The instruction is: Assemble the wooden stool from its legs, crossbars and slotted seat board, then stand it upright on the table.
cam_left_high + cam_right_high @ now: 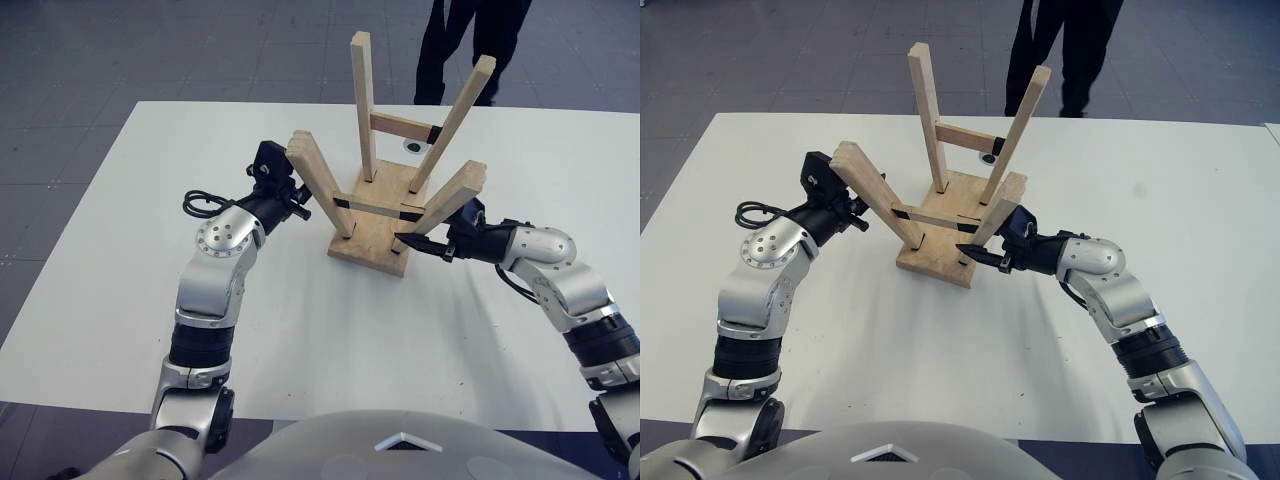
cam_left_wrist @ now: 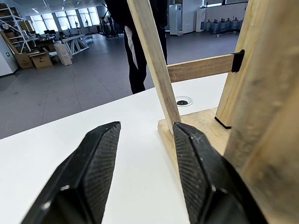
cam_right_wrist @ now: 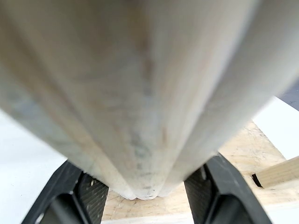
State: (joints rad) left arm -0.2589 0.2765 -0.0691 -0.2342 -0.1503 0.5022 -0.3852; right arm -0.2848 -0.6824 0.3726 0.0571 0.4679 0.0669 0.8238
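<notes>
Here the inverted stool [image 1: 368, 246] sits between left pincer [image 2: 147, 127] and right pincer [image 1: 976, 257].

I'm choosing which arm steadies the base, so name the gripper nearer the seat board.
Right. The right gripper sits low at the near right corner of the seat board. The left gripper is higher, beside the upper part of the near left leg.

The stool [image 1: 378, 205] sits upside down mid-desk [image 1: 120, 260], its seat board [image 1: 362, 250] lowest. The left gripper [image 2: 145, 129] is left of it, the right gripper [image 1: 413, 243] right.
</notes>
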